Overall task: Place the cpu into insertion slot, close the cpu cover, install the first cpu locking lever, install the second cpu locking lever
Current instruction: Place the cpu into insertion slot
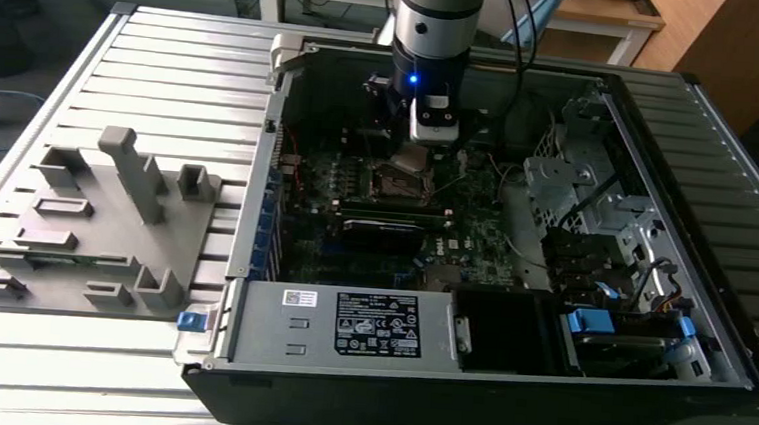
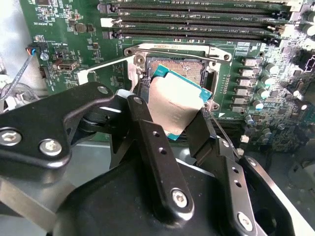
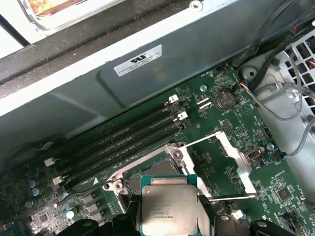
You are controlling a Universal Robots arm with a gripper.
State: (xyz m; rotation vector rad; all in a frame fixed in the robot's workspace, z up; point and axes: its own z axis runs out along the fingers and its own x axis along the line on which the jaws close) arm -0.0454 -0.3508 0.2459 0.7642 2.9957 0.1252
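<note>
You're on the first step. Nearest you, your gripper (image 2: pixel 172 115) is closed partway, its fingers (image 2: pixel 142 123) pinching the cpu (image 2: pixel 179 98) by opposite edges. The chip hangs just over the insertion slot (image 2: pixel 183 69), tilted and not yet seated. Seating it likely calls for squaring the chip to the frame. The first wrist view adds the cpu cover (image 3: pixel 236 161) standing open beside the slot. The exterior view places all this deep in the computer case (image 1: pixel 500 406), toward its far wall.

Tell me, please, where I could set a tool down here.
The table is bare above and below the grey fixture, on the exterior view's left of the case. Crowded inside, where the claw holds the cpu over the slot.
</note>
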